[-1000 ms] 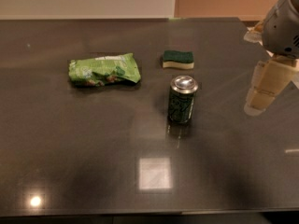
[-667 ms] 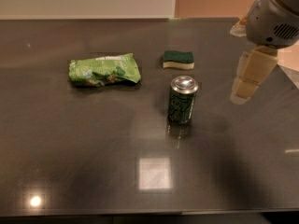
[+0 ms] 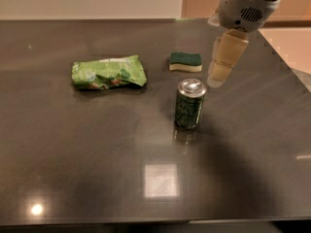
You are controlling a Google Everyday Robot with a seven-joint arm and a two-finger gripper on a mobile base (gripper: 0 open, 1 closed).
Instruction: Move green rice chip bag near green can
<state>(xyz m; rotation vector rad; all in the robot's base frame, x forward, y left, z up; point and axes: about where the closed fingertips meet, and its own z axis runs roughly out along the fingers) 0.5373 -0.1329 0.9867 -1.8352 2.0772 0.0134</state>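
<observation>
The green rice chip bag (image 3: 109, 73) lies flat on the dark table (image 3: 73, 144), left of centre. The green can (image 3: 189, 103) stands upright to its right, about a can's height away from the bag. My gripper (image 3: 217, 79) hangs above the table at the upper right, just right of and behind the can's top, well clear of the bag. It holds nothing that I can see.
A yellow sponge with a dark green top (image 3: 185, 62) lies behind the can, left of the gripper. The table's right edge (image 3: 286, 62) runs diagonally past the arm.
The gripper has moved left and farther back over the table, toward the can and sponge. The bag, can and sponge have not moved.
</observation>
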